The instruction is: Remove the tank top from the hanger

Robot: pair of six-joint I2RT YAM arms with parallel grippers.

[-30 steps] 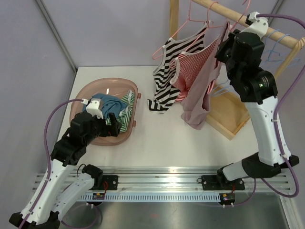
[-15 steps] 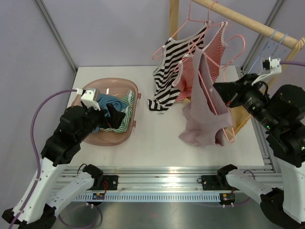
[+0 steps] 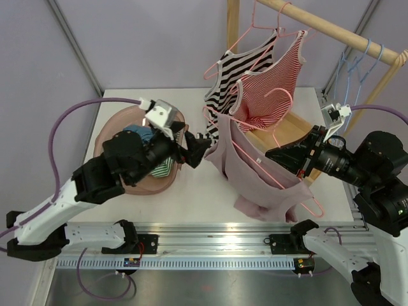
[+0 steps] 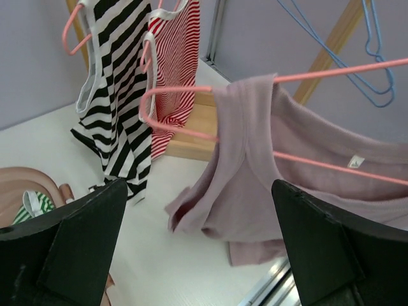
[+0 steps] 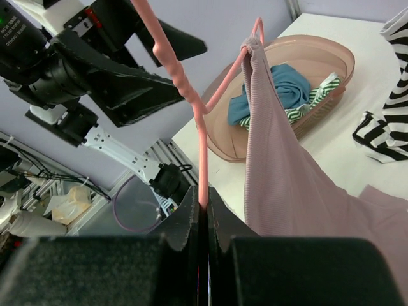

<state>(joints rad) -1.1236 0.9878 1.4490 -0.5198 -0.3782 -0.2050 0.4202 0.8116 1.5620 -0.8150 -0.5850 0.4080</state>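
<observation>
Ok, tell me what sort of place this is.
Probably a robotics lab cell staged as a laundry corner: a wooden rack hung with striped tank tops, a pink basket of clothes, and two arms bolted to a metal rail at the edge of the white table.

My left arm stretched high from near left toward centre, wrist level. My left gripper (image 3: 194, 150) had jaws spread wide. My right arm folded at near right, forearm pointing left. My right gripper (image 3: 271, 153) pinched tight on pink hanger (image 5: 201, 167) wire, fingers pressed together.
</observation>
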